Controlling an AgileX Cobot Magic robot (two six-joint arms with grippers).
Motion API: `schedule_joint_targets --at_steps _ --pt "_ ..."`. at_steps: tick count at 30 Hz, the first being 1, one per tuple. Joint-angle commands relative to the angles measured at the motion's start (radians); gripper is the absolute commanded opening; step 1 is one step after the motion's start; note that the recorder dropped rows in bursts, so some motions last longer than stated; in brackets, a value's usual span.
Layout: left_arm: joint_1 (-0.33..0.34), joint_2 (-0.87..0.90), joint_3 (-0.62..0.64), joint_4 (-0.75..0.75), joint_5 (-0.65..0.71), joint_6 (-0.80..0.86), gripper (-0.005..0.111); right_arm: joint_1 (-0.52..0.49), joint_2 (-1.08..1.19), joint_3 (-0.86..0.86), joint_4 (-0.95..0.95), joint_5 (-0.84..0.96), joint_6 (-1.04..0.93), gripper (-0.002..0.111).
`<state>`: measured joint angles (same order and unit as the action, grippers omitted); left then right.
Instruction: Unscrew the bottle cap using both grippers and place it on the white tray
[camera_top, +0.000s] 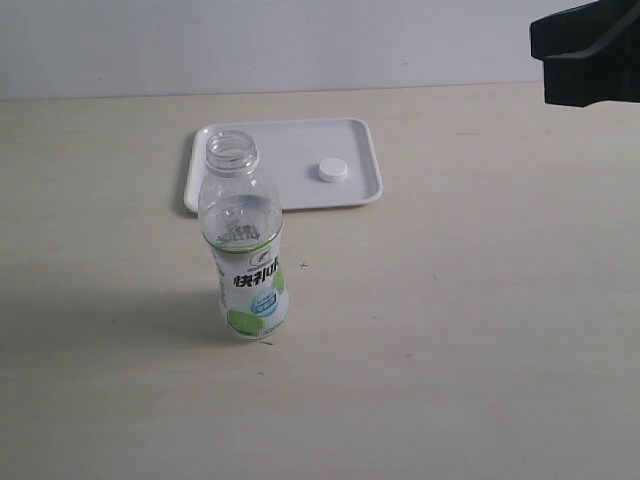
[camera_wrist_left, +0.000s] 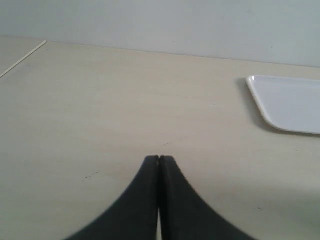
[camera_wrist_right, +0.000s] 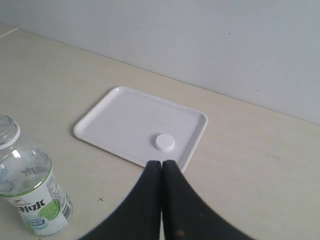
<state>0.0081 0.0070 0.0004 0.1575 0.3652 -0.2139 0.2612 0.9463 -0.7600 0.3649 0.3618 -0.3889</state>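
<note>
The clear bottle stands upright and uncapped on the table, in front of the white tray. The white bottle cap lies flat on the tray's right half. In the right wrist view the cap rests on the tray, just beyond my right gripper, which is shut and empty; the bottle stands off to one side. A black part of the right arm shows at the exterior view's top right. My left gripper is shut and empty over bare table, with a tray corner beyond it.
A pale wooden tabletop stretches around the bottle and tray. A light wall runs along the table's back edge.
</note>
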Motion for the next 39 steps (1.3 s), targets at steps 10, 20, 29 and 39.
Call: schedule_joint_targets --at_steps 10,20,29,39 --pt "0.002 -0.007 0.000 0.010 -0.004 0.004 0.000 0.001 -0.004 0.006 0.000 -0.009 -0.002 0.000" --pt "0.002 -0.007 0.000 0.010 -0.004 0.004 0.000 -0.296 -0.477 0.244 -0.007 -0.008 -0.017 0.000" --pt "0.002 -0.007 0.000 0.010 -0.004 0.004 0.000 -0.414 -0.896 0.374 -0.002 -0.004 -0.006 0.000" --pt "0.002 -0.007 0.000 0.010 -0.004 0.004 0.000 -0.414 -0.940 0.377 -0.002 0.100 -0.002 0.000"
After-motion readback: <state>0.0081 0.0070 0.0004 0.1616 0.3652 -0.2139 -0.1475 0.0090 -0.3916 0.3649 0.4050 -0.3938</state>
